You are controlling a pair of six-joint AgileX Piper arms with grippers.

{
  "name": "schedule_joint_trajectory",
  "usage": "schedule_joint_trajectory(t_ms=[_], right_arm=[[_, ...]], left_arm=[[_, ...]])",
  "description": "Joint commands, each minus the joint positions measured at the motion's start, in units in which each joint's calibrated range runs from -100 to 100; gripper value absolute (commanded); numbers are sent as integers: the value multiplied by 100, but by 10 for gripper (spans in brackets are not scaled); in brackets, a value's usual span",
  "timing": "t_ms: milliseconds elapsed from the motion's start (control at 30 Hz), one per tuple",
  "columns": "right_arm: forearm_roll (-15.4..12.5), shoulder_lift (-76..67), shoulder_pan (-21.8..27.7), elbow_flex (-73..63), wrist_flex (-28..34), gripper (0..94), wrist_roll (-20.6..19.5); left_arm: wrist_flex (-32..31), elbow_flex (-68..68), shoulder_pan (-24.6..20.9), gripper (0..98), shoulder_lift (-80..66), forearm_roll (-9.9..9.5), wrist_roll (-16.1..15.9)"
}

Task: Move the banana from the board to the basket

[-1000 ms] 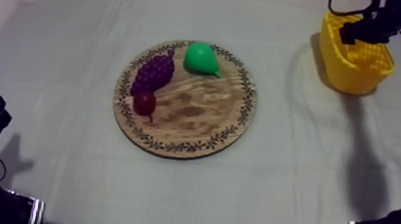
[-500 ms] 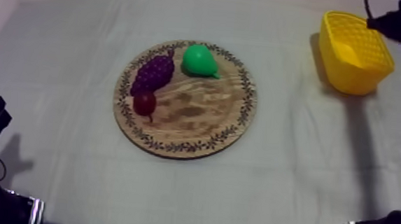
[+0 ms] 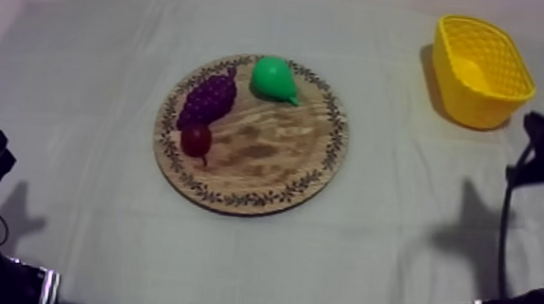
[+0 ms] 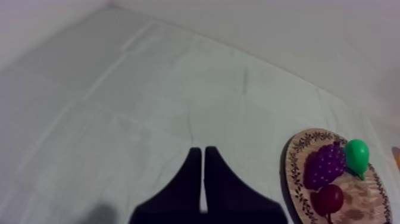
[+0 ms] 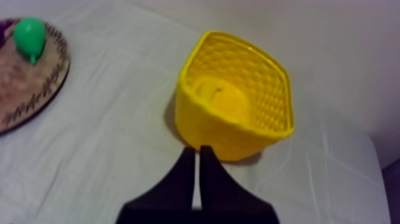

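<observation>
Already the banana [image 5: 217, 95] is lying inside the basket [image 5: 238, 128], as a curved yellow shape on its floor. It is hard to pick out against plastic of the same colour, so I cannot tell for sure which way its long axis is running. The right gripper [image 5: 197, 152] is hanging just in front of the basket's near wall with its two black fingers pressed together into a narrow wedge, gripping nothing. The banana is lying straight ahead of those fingers, beyond the wall and lower than the rim.

The left gripper [image 4: 199, 155] is resting over bare cloth [image 3: 392, 232] at the far side of the table, likewise clenched on nothing and well apart from the basket. If anything more is needed at the basket, the right arm is by far the nearer.

The basket is a squarish tub of bright yellow plastic, its walls moulded in a fine lattice and flaring slightly toward a smooth rim. It is sitting upright on the cloth, apart from the board [image 3: 273, 178]. The board is a flat round disc of grained wood with a dark leafy pattern around its rim. It is carrying a glossy green pear [image 3: 273, 78], a knobbly purple bunch of grapes [image 3: 209, 98] and a small red fruit [image 3: 196, 139], the last two clustered on the half away from the basket. The cloth is pale grey-white and lightly creased.

Judging by this, the placing is looking done, with only the withdrawal left.
</observation>
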Motion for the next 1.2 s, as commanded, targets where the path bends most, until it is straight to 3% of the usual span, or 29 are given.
schedule_joint_trajectory(t_ms=[0, 167, 267, 567, 667, 933, 1167], right_arm=[[162, -1312, -29, 759, 641, 2, -265], [690, -2152, -93, 860, 2029, 2, -1240], [831, -2575, -87, 863, 2688, 2, -1657], [922, -3064, 19, 862, 3122, 2, -2302], [928, -3079, 41, 862, 3134, 3, -2180], [931, -3086, 26, 862, 3140, 3, -1319], [931, -3087, 25, 862, 3140, 3, -1281]], left_arm=[[-1, -1, -1, 1, -5, -3, -1], [-1, -1, -1, 1, -5, -3, -3], [-1, -1, -1, 1, -5, -3, -3], [-1, -1, -1, 1, -5, -3, -3], [-1, -1, -1, 1, -5, -3, -3], [-1, -1, -1, 1, -5, -3, -1], [-1, -1, -1, 1, -5, -3, -1]])
